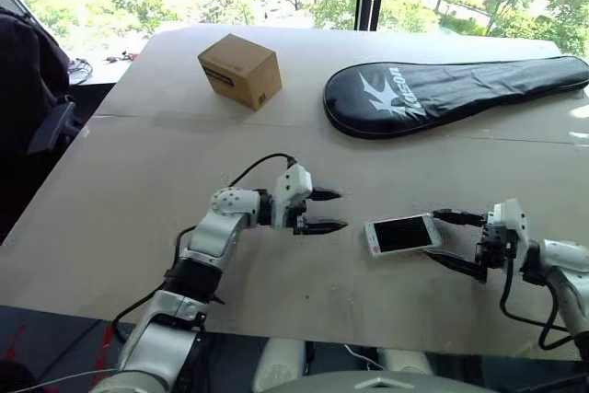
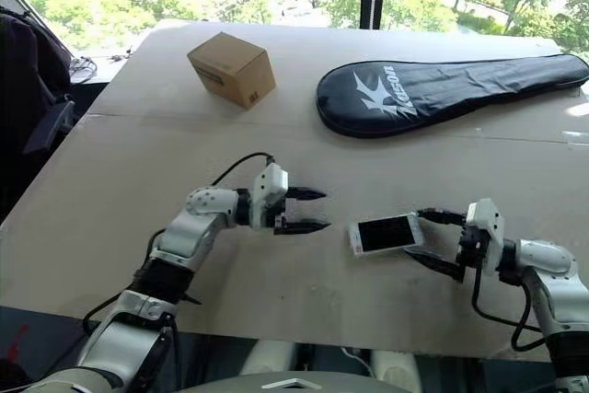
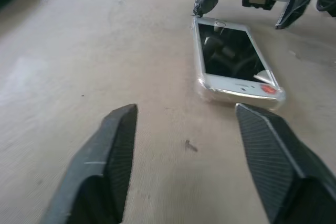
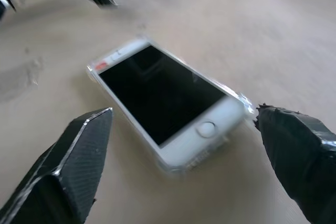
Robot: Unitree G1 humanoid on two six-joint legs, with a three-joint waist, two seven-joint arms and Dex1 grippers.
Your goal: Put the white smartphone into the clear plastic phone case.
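Left eye view: white smartphone (image 1: 401,234) flat on the worktop (image 1: 138,181), screen up, lying between the two sets of fingers. Left gripper (image 1: 324,210) spread and holding nothing, tips aimed at the phone's near end but apart from it. Right gripper (image 1: 454,242) also spread, one finger above the phone's far end, one below, bracketing it without a grasp.

Right eye view: same layout; a gap of bare worktop between the left tips and the phone, the right tips close beside its other end. Cardboard box (image 2: 231,68) and black racket cover (image 2: 442,94) well beyond both sets of fingers, out of play.

Left wrist view: phone just ahead of the released fingers (image 3: 107,161), slightly toward one side. Glinting edge of the clear plastic phone case (image 3: 210,90) wrapped round the phone's near end and corners; phone seemingly seated in it.

Right wrist view: phone lying between the open fingers (image 4: 71,169), one tip nearly touching the case's corner, home button end nearest. Clear rim visible along the edges.

Judged step: insertion apparently done, both sets of fingers released. Next move probably calls for drawing away cleanly without nudging the cased phone, or a press on any unseated corner, which cannot be confirmed here.
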